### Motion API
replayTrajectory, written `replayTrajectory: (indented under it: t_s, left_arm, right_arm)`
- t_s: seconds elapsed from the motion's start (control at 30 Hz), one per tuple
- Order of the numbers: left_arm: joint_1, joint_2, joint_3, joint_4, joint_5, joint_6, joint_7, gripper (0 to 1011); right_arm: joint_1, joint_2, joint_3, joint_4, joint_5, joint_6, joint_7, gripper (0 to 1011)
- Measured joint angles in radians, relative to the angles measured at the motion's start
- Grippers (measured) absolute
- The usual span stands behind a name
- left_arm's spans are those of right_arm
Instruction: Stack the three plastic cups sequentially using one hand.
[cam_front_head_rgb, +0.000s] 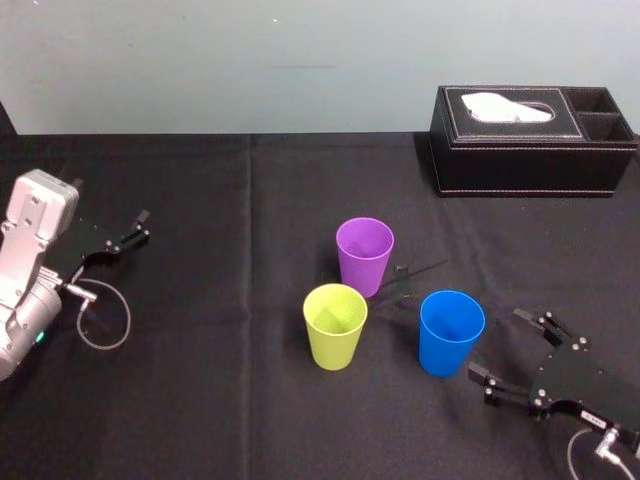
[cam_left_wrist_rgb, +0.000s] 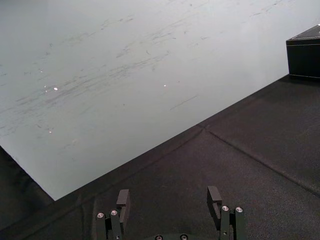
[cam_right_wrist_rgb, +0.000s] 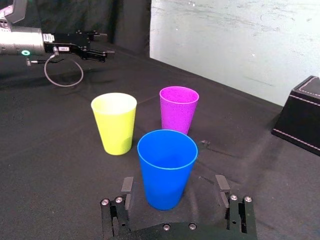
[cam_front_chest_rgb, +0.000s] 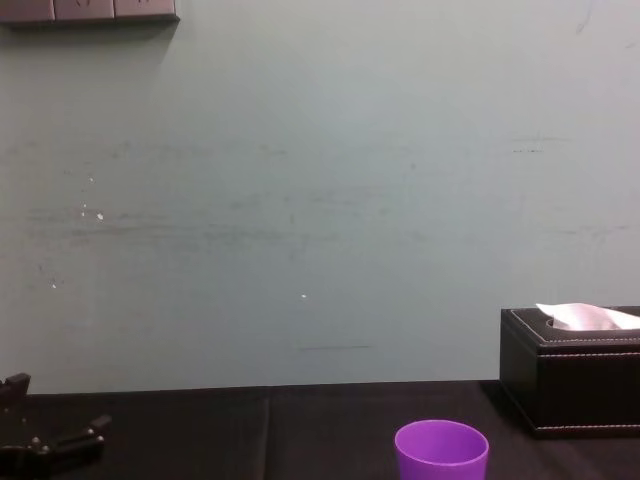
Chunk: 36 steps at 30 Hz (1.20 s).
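The purple cup (cam_front_head_rgb: 365, 255), yellow-green cup (cam_front_head_rgb: 335, 325) and blue cup (cam_front_head_rgb: 451, 332) stand upright, mouths up, each apart from the others, near the middle of the black tabletop (cam_front_head_rgb: 200, 400). Status: no cup is nested in another, so both stacking steps are left to do. A black tissue box (cam_front_head_rgb: 530, 145) sits at the far right corner. The blue cup stands closest to the near right corner. The right claw (cam_front_head_rgb: 497, 345) lies just beside it, fingers spread wide toward the cup, gripping nothing. The left claw (cam_front_head_rgb: 140, 228) rests near the left edge, well apart from the cups, also spread wide and empty.
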Motion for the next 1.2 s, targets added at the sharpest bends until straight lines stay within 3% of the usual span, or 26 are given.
replayTrajectory:
  t_s: [0.7,1.2]
  left_arm:
    - [0.000,0.000,0.000,0.000,0.000,0.000,0.000,1012]
    - [0.000,0.000,0.000,0.000,0.000,0.000,0.000,1011]
  right_arm:
    - [0.050,-0.054,-0.018,0.034,-0.029,0.037,0.052,1003]
    - [0.126,-0.090,-0.066,0.089,-0.066,0.054,0.058,1003]
